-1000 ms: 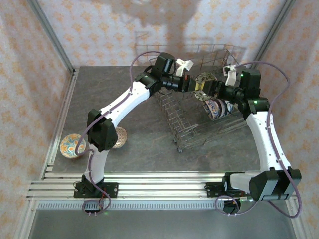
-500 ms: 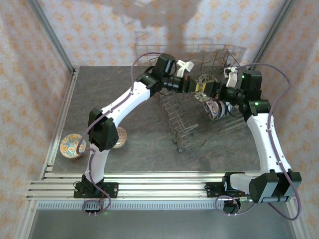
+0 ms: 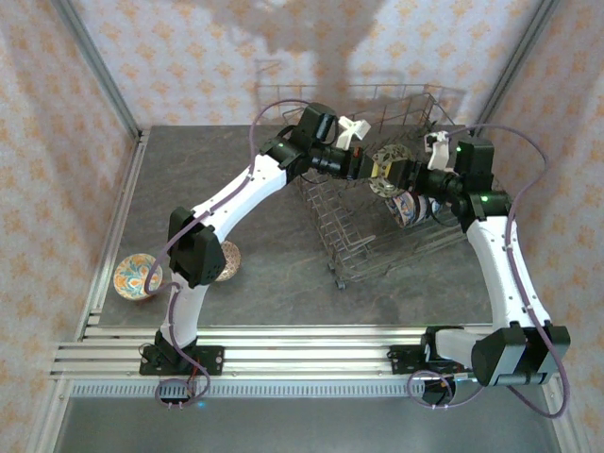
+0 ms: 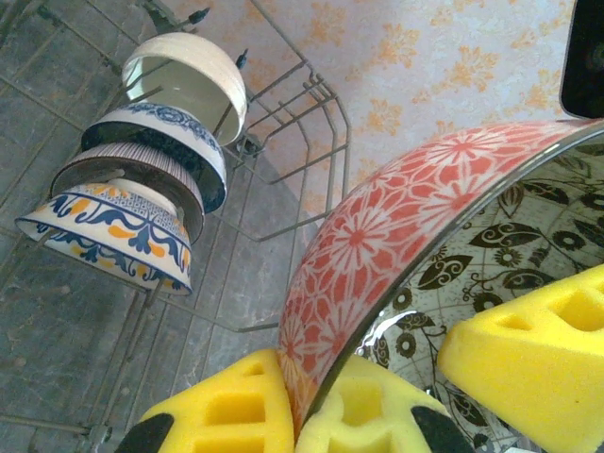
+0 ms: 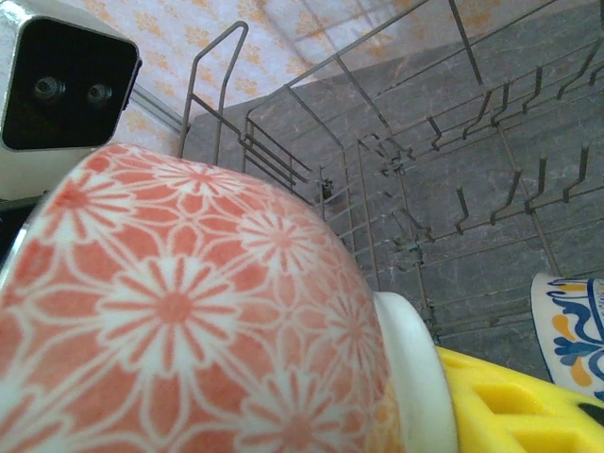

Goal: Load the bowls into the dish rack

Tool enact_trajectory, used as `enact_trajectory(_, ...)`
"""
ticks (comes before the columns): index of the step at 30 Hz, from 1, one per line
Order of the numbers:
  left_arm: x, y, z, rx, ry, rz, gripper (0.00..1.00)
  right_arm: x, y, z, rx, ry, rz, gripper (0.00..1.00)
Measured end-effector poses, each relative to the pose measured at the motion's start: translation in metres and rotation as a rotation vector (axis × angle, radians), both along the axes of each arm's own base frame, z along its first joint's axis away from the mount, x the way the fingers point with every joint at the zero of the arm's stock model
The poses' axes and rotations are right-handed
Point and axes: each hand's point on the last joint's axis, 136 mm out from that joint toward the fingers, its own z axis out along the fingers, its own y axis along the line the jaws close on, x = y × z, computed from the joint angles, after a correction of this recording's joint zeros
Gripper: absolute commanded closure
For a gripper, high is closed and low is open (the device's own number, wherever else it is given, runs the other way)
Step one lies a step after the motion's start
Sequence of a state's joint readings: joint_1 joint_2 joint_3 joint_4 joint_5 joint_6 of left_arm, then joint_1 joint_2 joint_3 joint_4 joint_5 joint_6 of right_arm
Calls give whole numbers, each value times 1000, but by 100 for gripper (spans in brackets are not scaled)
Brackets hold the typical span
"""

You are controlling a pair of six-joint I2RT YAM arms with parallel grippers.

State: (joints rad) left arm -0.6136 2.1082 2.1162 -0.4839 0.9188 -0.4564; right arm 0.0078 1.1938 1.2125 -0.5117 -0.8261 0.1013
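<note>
Clamped tight by the left gripper (image 4: 297, 408): red-flowered round ceramic bowl (image 4: 377, 245) over grey wire dish rack (image 3: 363, 250). Straddled by the right gripper (image 3: 404, 176) too; cannot tell whether gripped.

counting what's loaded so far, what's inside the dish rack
Four bowls in a row inside the dish rack; the pink bowl held above hides part of it.

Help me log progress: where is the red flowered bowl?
Top view: the round red-flowered ceramic bowl hangs above the grey wire dish rack, right of centre, beside the racked patterned bowls.
</note>
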Motion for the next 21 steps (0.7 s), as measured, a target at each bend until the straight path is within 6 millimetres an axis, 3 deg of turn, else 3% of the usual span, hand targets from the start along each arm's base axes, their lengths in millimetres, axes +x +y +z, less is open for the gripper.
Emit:
enact_trajectory(3,0,-1,-2,9,-5,0,96,0,-2,-4,-10,13,-13,51)
enact_trajectory(6,0,-1,-5,20,1,2,98,-2,-2,-7,-12,26,-13,35)
enact_trajectory(7,1,-1,-7,29,4,9,99,-4,0,-5,-5,25,3,35)
enact_trajectory(15,10,2,-16,25,30,-6,100,-14,3,1,14,19,26,34)
enact_trajectory(21,11,1,-16,16,35,-17,100,-14,2,2,16,17,26,41)
